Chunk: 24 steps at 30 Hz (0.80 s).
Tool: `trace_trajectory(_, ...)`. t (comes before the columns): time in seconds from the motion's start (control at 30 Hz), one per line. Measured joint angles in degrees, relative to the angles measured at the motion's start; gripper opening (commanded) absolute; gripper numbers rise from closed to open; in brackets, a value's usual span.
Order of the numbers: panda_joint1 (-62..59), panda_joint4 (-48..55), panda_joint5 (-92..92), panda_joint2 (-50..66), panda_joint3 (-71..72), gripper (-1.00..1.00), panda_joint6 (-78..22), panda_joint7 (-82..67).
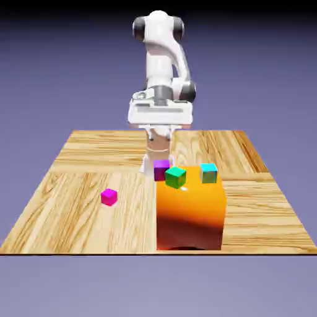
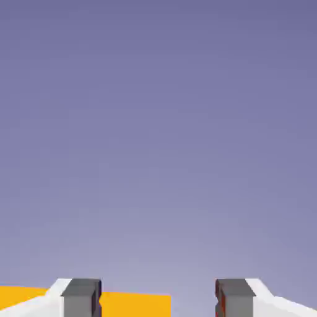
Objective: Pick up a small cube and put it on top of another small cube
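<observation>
Exterior view, left to right. Magenta cube [image 1: 109, 197]: on the wooden table [image 1: 80, 217], to the exterior view's left of the gripper [image 1: 160, 136], lower in frame and nearer the camera, well apart from it. Plain faces, bright pink, sits alone on bare wood.

Gripper: mid-frame, up above the table, fingers pointing down, jaws wide apart, nothing between them. White arm [image 1: 159, 62] rises above and behind it; part of the white base [image 1: 148, 165] shows below it.

Purple cube [image 1: 161, 169]: almost straight below the gripper in frame, apart from it. Green cube [image 1: 176, 178], dark edges: below and slightly to the exterior view's right of the gripper, overlapping the purple one in view; can't tell if they touch.

Orange block [image 1: 191, 213]: big, lower in frame than the gripper, toward the exterior view's right, nearer the camera. Glossy, darker toward the bottom.

Teal cube [image 1: 209, 173]: furthest to the exterior view's right of the gripper, lower in frame, apart from it. Overlaps the block's far top edge in view; can't tell what it rests on.

Hand view: flat orange patch at bottom left, partly behind the left-hand fingertip [image 2: 82, 300]; blue-violet backdrop [image 2: 158, 136] fills the rest beyond the fingertips.
</observation>
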Motion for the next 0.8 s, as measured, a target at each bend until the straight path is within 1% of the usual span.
trace_trajectory(0.43,-6.94,-2.29,-4.37,25.6,-26.75,0.0,-15.96,-2.21)
trace_trajectory(0.5,-9.7,-2.71,-5.06,29.54,-30.91,0.0,-18.39,-2.56)
trace_trajectory(0.53,-7.78,-4.24,-5.62,30.15,-32.68,0.0,-18.09,-2.9)
trace_trajectory(0.8,-18.96,-3.31,11.63,44.64,-17.16,0.0,-5.83,-15.36)
